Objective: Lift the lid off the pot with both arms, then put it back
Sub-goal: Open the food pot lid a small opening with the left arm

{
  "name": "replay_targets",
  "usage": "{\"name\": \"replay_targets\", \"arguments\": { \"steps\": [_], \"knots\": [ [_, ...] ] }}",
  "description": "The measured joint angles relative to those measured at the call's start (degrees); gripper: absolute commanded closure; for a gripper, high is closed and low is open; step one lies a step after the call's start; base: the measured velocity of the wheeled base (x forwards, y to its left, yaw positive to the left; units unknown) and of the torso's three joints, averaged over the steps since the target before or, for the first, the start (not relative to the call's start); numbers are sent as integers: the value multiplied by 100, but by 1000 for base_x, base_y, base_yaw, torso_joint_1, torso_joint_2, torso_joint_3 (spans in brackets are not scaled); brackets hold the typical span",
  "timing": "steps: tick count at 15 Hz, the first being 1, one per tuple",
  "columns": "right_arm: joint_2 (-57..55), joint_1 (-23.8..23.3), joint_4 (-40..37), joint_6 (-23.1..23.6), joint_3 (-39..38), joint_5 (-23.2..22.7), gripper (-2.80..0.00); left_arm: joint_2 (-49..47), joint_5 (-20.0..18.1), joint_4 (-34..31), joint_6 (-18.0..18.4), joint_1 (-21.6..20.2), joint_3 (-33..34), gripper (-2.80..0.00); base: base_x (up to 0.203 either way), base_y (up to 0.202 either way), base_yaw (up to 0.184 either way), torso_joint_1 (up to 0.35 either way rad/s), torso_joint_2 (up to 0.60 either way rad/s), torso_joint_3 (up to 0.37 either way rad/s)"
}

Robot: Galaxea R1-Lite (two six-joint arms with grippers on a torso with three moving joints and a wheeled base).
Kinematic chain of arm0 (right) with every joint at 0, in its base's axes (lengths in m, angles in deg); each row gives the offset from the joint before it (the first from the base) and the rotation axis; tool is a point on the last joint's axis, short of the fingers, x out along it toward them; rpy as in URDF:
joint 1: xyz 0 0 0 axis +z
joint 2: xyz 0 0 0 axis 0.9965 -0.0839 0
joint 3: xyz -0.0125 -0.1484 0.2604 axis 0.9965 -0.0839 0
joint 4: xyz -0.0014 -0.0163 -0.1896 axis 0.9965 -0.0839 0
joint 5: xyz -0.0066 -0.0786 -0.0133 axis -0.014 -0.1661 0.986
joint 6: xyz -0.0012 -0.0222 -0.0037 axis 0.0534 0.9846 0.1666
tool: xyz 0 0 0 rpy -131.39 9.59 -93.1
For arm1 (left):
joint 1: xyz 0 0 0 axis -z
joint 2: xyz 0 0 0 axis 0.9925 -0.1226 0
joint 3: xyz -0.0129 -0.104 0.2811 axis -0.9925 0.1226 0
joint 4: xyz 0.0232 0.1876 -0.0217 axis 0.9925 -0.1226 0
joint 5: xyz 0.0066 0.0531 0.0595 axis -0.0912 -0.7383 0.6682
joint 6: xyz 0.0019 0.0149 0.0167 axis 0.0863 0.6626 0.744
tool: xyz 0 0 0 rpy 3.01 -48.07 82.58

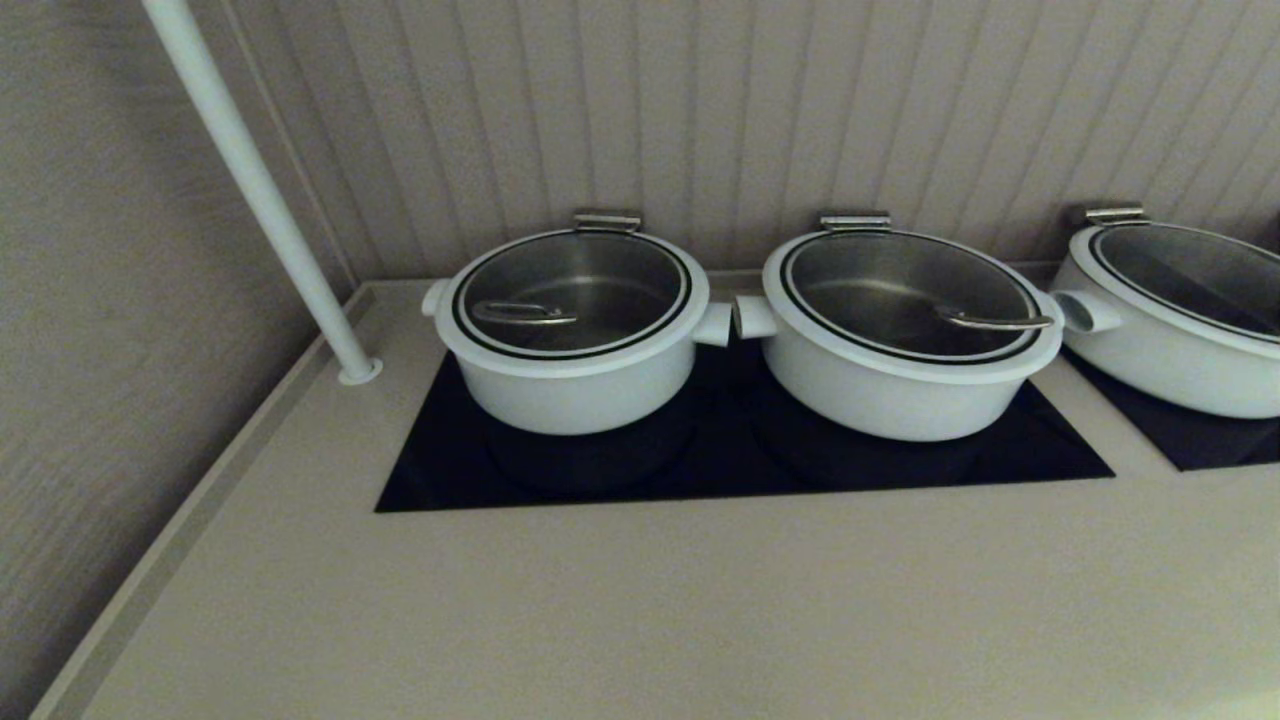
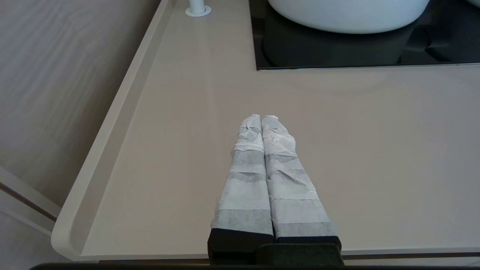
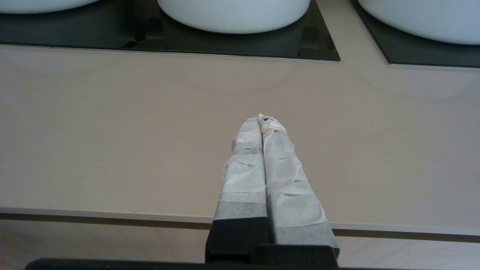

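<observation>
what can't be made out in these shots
- Third pot: head view, right side cut off by the frame edge.
- Pot: left wrist view, only its base shows; lid above the frame.
- Both arms: outside the head view; only each shut tool shows, left, right.

Beige counter [image 1: 640, 600] with raised edge, black hob [image 1: 740, 470] inset, ribbed wall [image 1: 800, 110] behind, white pole [image 1: 255, 185] at left.

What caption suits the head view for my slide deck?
Three lidded white pots on black cooktops; the lid sits closed on the pot, no arms in view.
</observation>
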Motion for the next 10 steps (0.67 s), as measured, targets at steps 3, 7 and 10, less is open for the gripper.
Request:
{"name": "replay_targets", "arguments": {
  "steps": [3, 7, 10],
  "knots": [
    [0, 0, 0, 0, 0, 0, 0, 0, 0, -2, 0, 0, 0, 0, 0, 0, 0, 0, 0, 0],
    [0, 0, 3, 2, 0, 0, 0, 0, -5, -4, 40, 0, 0, 0, 0, 0, 0, 0, 0, 0],
    [0, 0, 4, 5, 0, 0, 0, 0, 0, -11, 49, -5, 0, 0, 0, 0, 0, 0, 0, 0]
  ]
}}
